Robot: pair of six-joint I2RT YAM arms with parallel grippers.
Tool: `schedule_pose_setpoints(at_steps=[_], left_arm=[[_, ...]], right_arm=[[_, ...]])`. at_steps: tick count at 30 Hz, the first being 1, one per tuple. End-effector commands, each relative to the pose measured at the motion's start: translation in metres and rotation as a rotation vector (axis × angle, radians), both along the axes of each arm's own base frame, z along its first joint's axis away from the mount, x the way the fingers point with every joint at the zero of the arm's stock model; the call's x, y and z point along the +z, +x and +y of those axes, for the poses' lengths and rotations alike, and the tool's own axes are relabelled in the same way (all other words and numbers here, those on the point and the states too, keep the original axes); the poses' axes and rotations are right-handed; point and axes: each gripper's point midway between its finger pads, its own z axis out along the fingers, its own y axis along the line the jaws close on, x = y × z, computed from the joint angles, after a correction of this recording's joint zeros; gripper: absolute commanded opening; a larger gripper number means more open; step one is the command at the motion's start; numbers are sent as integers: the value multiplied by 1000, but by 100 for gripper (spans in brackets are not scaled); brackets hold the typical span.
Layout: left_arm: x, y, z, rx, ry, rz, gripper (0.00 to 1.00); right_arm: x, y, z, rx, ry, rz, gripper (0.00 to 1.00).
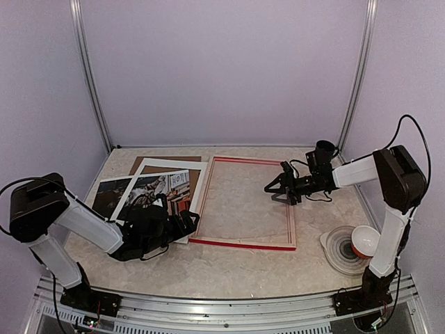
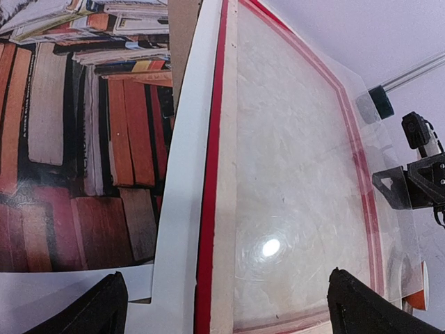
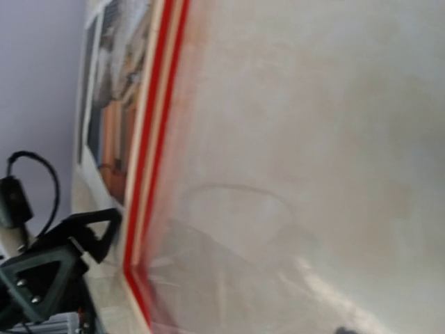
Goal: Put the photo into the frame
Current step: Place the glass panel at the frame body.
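Where the frame [image 1: 242,244] lies flat, photo [image 1: 158,189] near its left edge

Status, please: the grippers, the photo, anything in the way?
Left gripper open at left edge of the frame. Right gripper open, empty, over the frame. Photo not in frame, lies left of it. White mat on top of photo.

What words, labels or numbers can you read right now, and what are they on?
No text is readable in any view.
Book spines in the photo: lettering there, too blurred to read.
Pale patch near the top of the photo in the top view: marks too small to read.
The frame: no label or number seen.
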Motion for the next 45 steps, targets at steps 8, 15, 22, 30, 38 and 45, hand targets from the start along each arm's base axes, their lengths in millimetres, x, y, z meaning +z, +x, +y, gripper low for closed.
schedule_pose_setpoints(at_steps=[8,15,22,30,38,45], left_arm=[[-2,-1,-4,-13,-7,-6,98],[0,9,2,15,9,-18,98],[4,19,4,24,15,-33,97],[5,24,1,19,14,-35,95],[3,26,1,20,20,-32,95],[2,32,-6,0,27,-34,95]], right_arm=[[28,-13,18,91,189,-61,60],[31,-12,15,91,223,-62,49],[31,-14,13,94,270,-48,41],[30,-19,13,114,333,-41,19],[29,-18,14,134,344,-66,22],[19,-15,14,138,319,-65,22]])
